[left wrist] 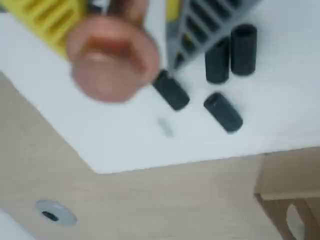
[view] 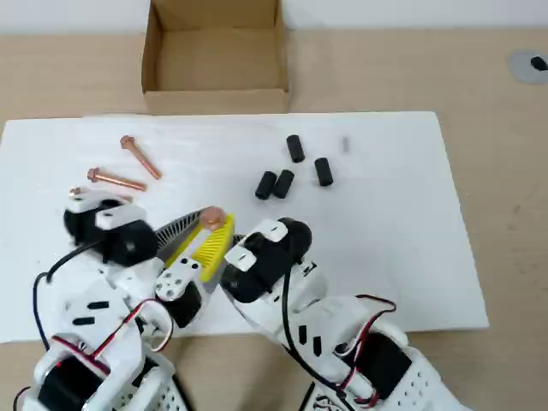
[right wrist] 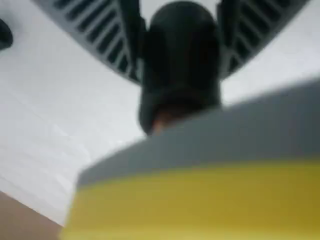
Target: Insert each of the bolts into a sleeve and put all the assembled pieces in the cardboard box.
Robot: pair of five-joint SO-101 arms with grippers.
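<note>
My left gripper [view: 205,226] [left wrist: 125,25] is shut on a copper bolt [view: 211,217] [left wrist: 110,60], whose head faces the left wrist camera between the yellow finger [left wrist: 47,20] and the grey finger [left wrist: 205,25]. My right gripper [right wrist: 182,60] is shut on a black sleeve [right wrist: 180,95], which meets the left gripper's yellow finger near the mat's front. A copper tip shows at the sleeve's end. Several loose sleeves [view: 283,183] [left wrist: 217,60] lie mid-mat. Two bolts [view: 139,157] [view: 116,179] lie at the left. The cardboard box [view: 216,51] stands open behind the mat.
A white mat [view: 385,257] covers the wooden table. A third copper piece [view: 75,191] peeks out beside the left arm's motor. A round grey grommet [view: 531,66] [left wrist: 52,214] sits in the tabletop at the far right.
</note>
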